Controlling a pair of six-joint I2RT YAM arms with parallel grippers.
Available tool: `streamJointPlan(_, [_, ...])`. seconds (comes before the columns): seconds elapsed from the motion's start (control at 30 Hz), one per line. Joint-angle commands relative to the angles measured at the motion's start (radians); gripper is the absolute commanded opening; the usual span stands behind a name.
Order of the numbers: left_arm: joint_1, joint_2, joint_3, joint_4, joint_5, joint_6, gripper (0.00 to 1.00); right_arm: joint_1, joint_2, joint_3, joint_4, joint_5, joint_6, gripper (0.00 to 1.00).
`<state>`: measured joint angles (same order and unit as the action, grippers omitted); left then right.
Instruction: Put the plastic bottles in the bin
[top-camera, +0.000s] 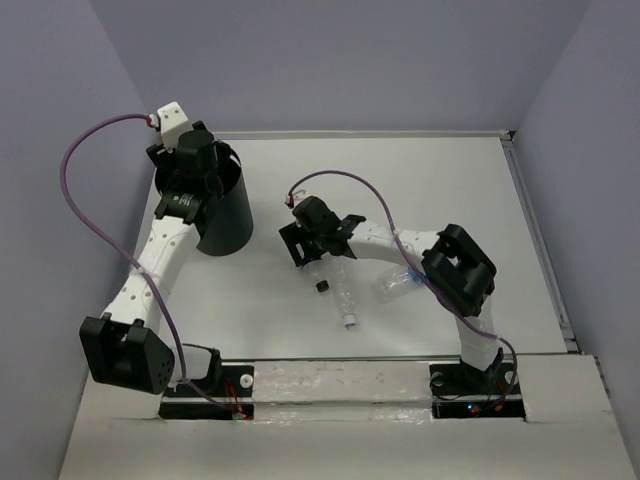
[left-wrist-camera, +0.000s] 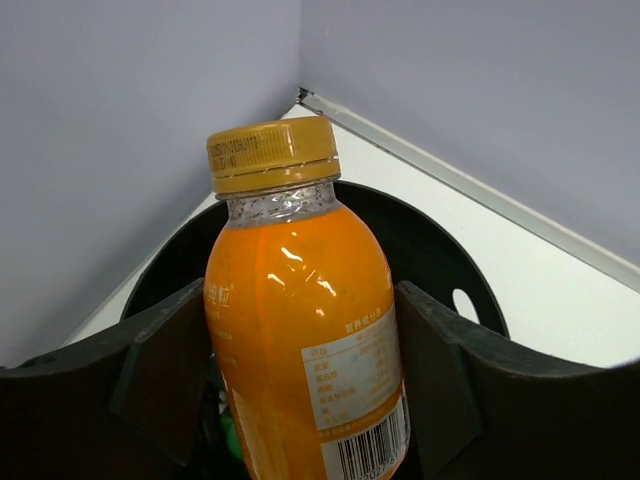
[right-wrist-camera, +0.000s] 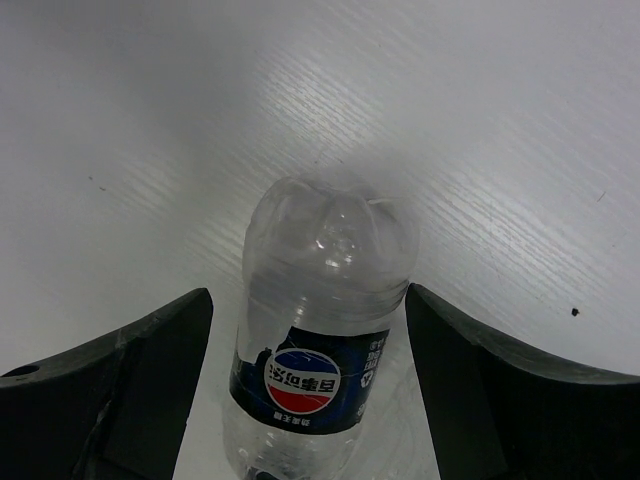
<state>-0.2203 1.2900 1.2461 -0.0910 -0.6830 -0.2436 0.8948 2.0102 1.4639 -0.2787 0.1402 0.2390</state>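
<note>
My left gripper (left-wrist-camera: 300, 330) is letting go of a short orange bottle (left-wrist-camera: 290, 330) with an orange cap, upright above the open mouth of the black bin (left-wrist-camera: 440, 250). In the top view the left gripper (top-camera: 195, 165) sits over the bin (top-camera: 225, 215) at the far left. My right gripper (right-wrist-camera: 310, 320) is open and straddles a clear bottle with a blue Pepsi label (right-wrist-camera: 320, 330) that lies on the table, with a gap on each side. In the top view the right gripper (top-camera: 315, 235) covers most of that bottle.
Two more clear bottles lie near the right arm: one with a white cap (top-camera: 346, 298) and one with a blue label (top-camera: 400, 283). A small black cap (top-camera: 322, 286) shows just below the right gripper. Something green (left-wrist-camera: 228, 435) lies inside the bin. Walls stand close behind the bin.
</note>
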Motion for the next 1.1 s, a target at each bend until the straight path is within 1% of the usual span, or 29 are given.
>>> streamJointPlan(0.0, [0.018,0.000,-0.022,0.132,-0.058,0.024,0.89,0.015,0.030,0.064,-0.020,0.018,-0.012,0.83])
streamJointPlan(0.07, [0.024,0.002,-0.028,0.135,-0.043,0.020,0.98,0.024,0.058,0.087,-0.027,0.018,-0.013,0.83])
streamJointPlan(0.1, [0.024,-0.006,-0.027,0.131,-0.021,0.015,0.99,0.024,0.065,0.090,-0.028,0.021,-0.012,0.83])
streamJointPlan(0.23, [0.024,-0.076,-0.023,0.106,0.077,-0.006,0.99,0.024,0.101,0.107,-0.031,0.004,-0.013,0.83])
streamJointPlan(0.33, [0.024,-0.168,-0.048,0.106,0.149,-0.025,0.99,0.024,0.111,0.125,-0.033,-0.011,-0.010,0.72])
streamJointPlan(0.4, [0.024,-0.237,-0.078,0.103,0.187,-0.043,0.99,0.024,0.110,0.136,-0.033,-0.010,-0.010,0.62])
streamJointPlan(0.43, [0.024,-0.263,-0.094,0.103,0.244,-0.052,0.99,0.024,0.108,0.141,-0.033,-0.007,-0.010,0.52])
streamJointPlan(0.5, [0.024,-0.334,-0.138,0.106,0.299,-0.072,0.99,0.024,0.095,0.148,-0.033,-0.004,-0.012,0.45])
streamJointPlan(0.53, [0.024,-0.357,-0.154,0.108,0.344,-0.077,0.99,0.024,0.073,0.150,-0.033,-0.004,-0.010,0.44])
streamJointPlan(0.6, [0.022,-0.418,-0.194,0.109,0.375,-0.079,0.99,0.024,0.036,0.148,-0.036,-0.013,-0.010,0.42])
streamJointPlan(0.67, [0.022,-0.483,-0.233,0.120,0.398,-0.079,0.99,0.033,-0.039,0.150,-0.036,-0.028,-0.009,0.42])
streamJointPlan(0.73, [0.022,-0.527,-0.264,0.138,0.407,-0.083,0.99,0.042,-0.094,0.170,-0.030,-0.063,-0.018,0.41])
streamJointPlan(0.77, [0.022,-0.573,-0.292,0.160,0.404,-0.088,0.99,0.043,-0.144,0.179,-0.001,-0.077,-0.024,0.41])
streamJointPlan(0.83, [0.024,-0.616,-0.315,0.183,0.390,-0.098,0.99,0.043,-0.183,0.206,0.035,-0.120,-0.038,0.41])
streamJointPlan(0.9, [0.024,-0.674,-0.335,0.201,0.378,-0.103,0.99,0.043,-0.194,0.307,0.074,-0.166,-0.052,0.41])
streamJointPlan(0.97, [0.024,-0.707,-0.352,0.211,0.369,-0.115,0.99,0.043,-0.168,0.395,0.113,-0.192,-0.069,0.41])
streamJointPlan(1.0, [0.024,-0.731,-0.368,0.217,0.370,-0.121,0.99,0.043,-0.119,0.502,0.142,-0.204,-0.069,0.41])
streamJointPlan(1.03, [0.024,-0.741,-0.370,0.217,0.370,-0.128,0.99,0.043,-0.085,0.563,0.154,-0.232,-0.073,0.40])
streamJointPlan(1.07, [0.024,-0.753,-0.372,0.217,0.370,-0.131,0.99,0.043,-0.012,0.682,0.200,-0.246,-0.073,0.40])
